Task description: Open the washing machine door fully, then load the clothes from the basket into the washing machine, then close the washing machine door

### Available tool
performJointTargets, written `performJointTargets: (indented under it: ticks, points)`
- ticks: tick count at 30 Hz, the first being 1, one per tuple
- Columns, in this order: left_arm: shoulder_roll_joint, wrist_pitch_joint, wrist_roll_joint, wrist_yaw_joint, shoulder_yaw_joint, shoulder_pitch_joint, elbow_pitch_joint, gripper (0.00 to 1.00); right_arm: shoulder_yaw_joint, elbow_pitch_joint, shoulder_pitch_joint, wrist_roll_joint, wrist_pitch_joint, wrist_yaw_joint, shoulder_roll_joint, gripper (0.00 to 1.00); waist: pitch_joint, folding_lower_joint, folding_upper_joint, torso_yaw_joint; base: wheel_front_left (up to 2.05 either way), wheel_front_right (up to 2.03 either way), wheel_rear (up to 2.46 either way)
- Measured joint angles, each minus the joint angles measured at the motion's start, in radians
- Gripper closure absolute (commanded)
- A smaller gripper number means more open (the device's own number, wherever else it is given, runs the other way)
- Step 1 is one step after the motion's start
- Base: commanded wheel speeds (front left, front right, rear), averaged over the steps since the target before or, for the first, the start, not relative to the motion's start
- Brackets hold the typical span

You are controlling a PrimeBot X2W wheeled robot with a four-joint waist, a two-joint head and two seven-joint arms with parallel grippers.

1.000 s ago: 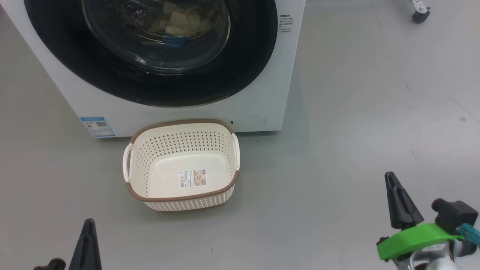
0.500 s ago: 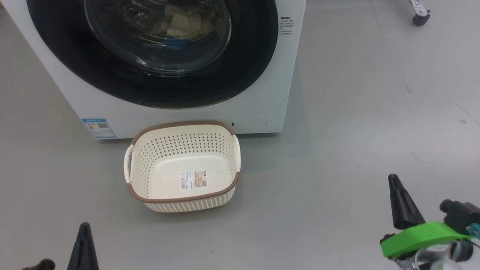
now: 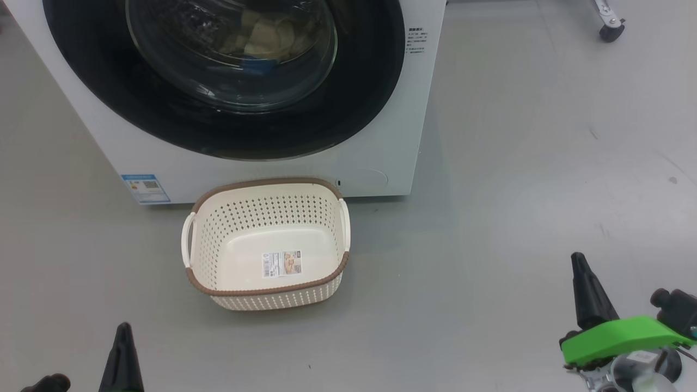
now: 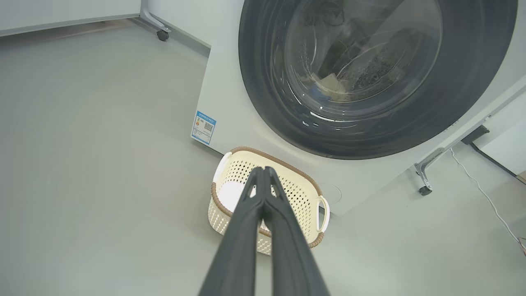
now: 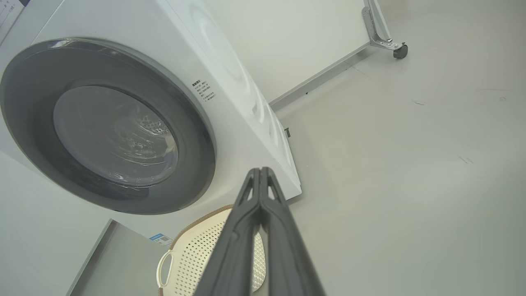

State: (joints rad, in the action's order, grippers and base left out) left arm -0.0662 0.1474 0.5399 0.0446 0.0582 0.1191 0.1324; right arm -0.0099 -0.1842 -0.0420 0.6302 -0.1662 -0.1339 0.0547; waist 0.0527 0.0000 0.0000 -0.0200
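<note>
Two hands are seen nearest, the left hand [image 3: 123, 326] and the right hand [image 3: 576, 257], each closed tight. Farther on, the basket [image 3: 261, 215] is set on the floor [image 3: 490, 190] just before the washing machine [image 3: 381, 152], whose door [image 3: 354, 109] is shut, with the clothes [image 3: 267, 35] seen behind its glass.

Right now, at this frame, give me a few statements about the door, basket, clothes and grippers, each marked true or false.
1. The washing machine door is shut. True.
2. The basket holds a garment. False: it holds nothing but a label.
3. The clothes lie inside the washing machine. True.
4. The left gripper is open. False: its fingers are pressed together.
5. The right gripper grips a basket handle. False: it is shut on nothing, apart from the basket.
</note>
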Motion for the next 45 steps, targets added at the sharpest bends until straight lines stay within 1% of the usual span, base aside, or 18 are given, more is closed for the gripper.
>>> performJointTargets:
  ticks: [11,15,25,36,45]
  points:
    - [0.003,-0.028,0.119,0.009,0.002,-0.02,0.017,1.0,-0.009,-0.011,0.01,0.114,0.028,0.0,0.0,1.0,-0.006,0.0,0.0,0.002,0.0,0.0,0.0]
    - [0.005,-0.046,0.18,0.016,0.002,-0.027,0.027,1.0,-0.013,-0.015,0.01,0.17,0.041,0.0,0.0,1.0,-0.008,0.0,0.0,0.003,0.0,0.0,0.0]
    - [0.007,-0.076,0.299,0.018,0.004,-0.048,0.041,1.0,-0.022,-0.024,0.027,0.282,0.063,0.0,0.0,1.0,-0.014,0.0,0.0,0.006,0.0,0.0,0.0]
    - [0.011,-0.105,0.43,0.034,0.006,-0.064,0.059,1.0,-0.03,-0.034,0.032,0.405,0.098,0.0,0.001,1.0,-0.02,0.0,0.0,0.008,0.0,0.0,0.0]
    - [0.014,-0.13,0.537,0.035,0.007,-0.085,0.07,1.0,-0.043,-0.047,0.041,0.507,0.123,0.0,0.001,1.0,-0.025,0.0,0.0,0.01,0.0,0.0,0.0]
